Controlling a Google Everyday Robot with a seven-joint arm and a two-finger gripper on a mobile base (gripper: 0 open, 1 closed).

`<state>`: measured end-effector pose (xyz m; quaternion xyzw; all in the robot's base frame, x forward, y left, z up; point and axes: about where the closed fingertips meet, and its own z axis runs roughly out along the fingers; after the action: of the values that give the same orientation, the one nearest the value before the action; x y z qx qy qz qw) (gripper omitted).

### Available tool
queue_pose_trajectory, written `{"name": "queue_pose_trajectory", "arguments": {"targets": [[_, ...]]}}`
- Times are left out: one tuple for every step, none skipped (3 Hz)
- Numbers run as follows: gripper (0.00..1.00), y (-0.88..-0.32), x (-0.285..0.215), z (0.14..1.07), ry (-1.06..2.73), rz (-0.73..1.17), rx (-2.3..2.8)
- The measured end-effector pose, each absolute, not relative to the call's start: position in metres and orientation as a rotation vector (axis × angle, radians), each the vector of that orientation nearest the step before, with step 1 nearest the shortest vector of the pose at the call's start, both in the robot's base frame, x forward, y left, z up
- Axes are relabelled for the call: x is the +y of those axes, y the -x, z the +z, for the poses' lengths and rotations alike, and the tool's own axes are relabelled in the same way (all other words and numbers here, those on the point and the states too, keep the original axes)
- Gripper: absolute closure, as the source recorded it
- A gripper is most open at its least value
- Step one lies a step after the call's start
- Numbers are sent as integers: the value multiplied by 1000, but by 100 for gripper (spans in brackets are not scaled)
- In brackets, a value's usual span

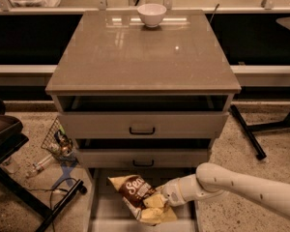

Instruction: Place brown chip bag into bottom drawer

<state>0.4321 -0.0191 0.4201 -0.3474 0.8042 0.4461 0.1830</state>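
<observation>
Brown chip bag (137, 196) sits over bottom drawer (108, 215) floor, at 9 o'clock from gripper (163, 201), which pinches its R end. Long axis runs 10-to-4 o'clock. Drop prob. straight down.

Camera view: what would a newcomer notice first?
The brown chip bag sits low in the centre, over the open bottom drawer. The gripper is at its right end, on a white arm that enters from the lower right. Next comes the white bowl at the back edge of the cabinet top.
</observation>
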Motion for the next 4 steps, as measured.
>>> {"name": "queue_pose_trajectory", "arguments": {"targets": [[100, -451, -12, 390, 879, 1290, 2244], [100, -469, -5, 363, 768, 1317, 2212], [87, -468, -2, 355, 751, 1331, 2210], [62, -467, 0, 355, 753, 1336, 2209]]}}
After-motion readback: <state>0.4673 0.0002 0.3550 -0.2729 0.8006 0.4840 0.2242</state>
